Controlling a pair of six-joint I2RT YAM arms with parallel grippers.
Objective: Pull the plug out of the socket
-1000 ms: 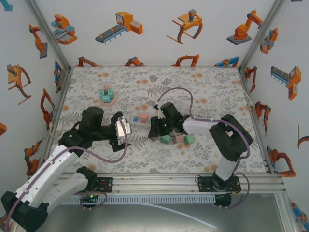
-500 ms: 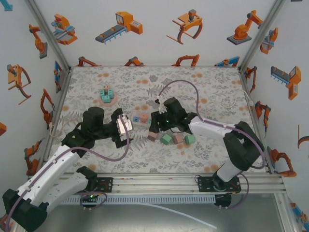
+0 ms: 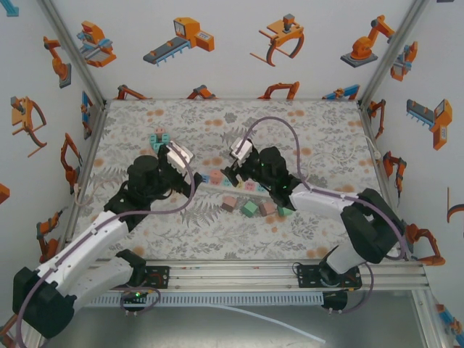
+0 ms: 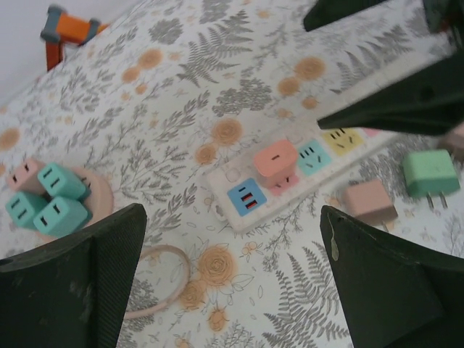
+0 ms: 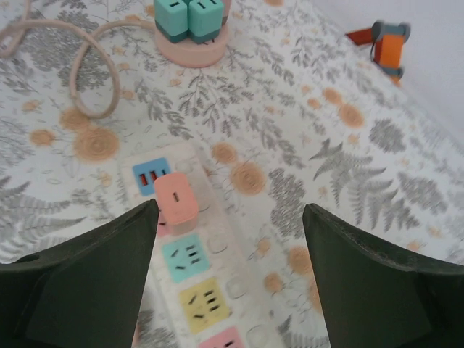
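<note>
A white power strip (image 4: 308,168) lies on the floral table, with one pink plug (image 4: 275,160) standing in a socket beside its blue USB panel. In the right wrist view the same pink plug (image 5: 175,200) sits just off the left finger, on the strip (image 5: 217,297). My right gripper (image 5: 228,268) hovers open above the strip with nothing between its fingers. My left gripper (image 4: 232,283) is wide open over bare table, short of the strip's USB end. From above, both grippers, the left (image 3: 190,172) and the right (image 3: 235,175), face the strip (image 3: 217,181) from either side.
Loose pink and green plugs (image 3: 250,208) lie just in front of the strip. A round pink base with teal plugs (image 3: 159,141) stands at the back left, its cable (image 5: 72,69) looping on the table. Printed walls close in three sides.
The right gripper has left the loose plugs, moved back over the strip and opened wider. The left gripper has swung back and up, still open, towards the strip's left end.
</note>
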